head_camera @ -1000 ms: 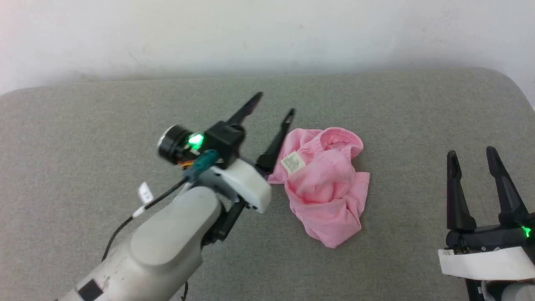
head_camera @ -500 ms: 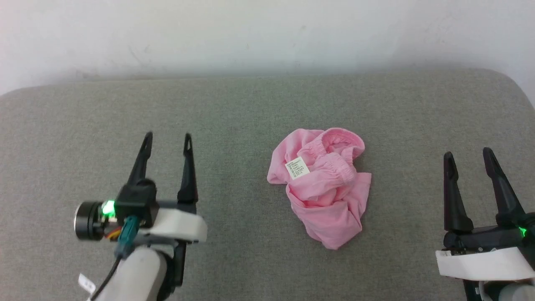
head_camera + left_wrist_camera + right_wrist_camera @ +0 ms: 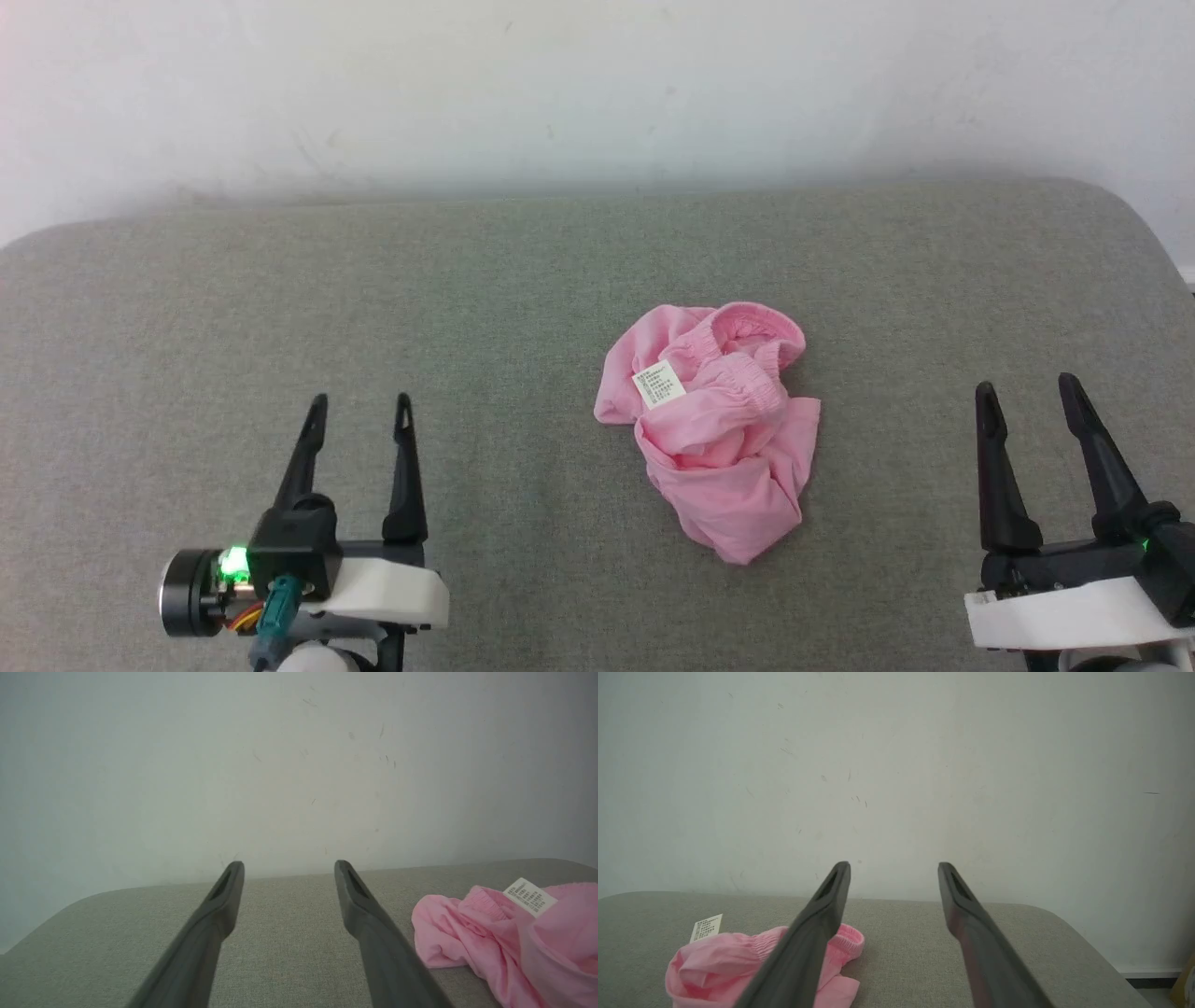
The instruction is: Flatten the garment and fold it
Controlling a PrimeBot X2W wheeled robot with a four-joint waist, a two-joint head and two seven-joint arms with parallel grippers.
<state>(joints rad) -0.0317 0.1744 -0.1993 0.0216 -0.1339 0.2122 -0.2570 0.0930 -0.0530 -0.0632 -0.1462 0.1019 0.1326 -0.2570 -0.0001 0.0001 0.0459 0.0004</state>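
Garment: light pink thin-cloth shorts [image 3: 714,439] lie in a crumpled heap on the grey cloth-covered desk [image 3: 523,280], between the two sets of jaws and touching neither.
Left gripper [image 3: 361,403]: jaws spread wide and empty; the heap sits ahead and to their right.
Right gripper [image 3: 1024,385]: jaws likewise parted, holding nothing; the heap lies to their left.
Small white printed care label [image 3: 659,385]: faces up on the side nearer the left jaws, beside the gathered elastic waistband [image 3: 747,373].
Step in hand: flattening, apparently not yet begun. Each set of jaws would best pinch one end of the waistband and draw the ends apart.
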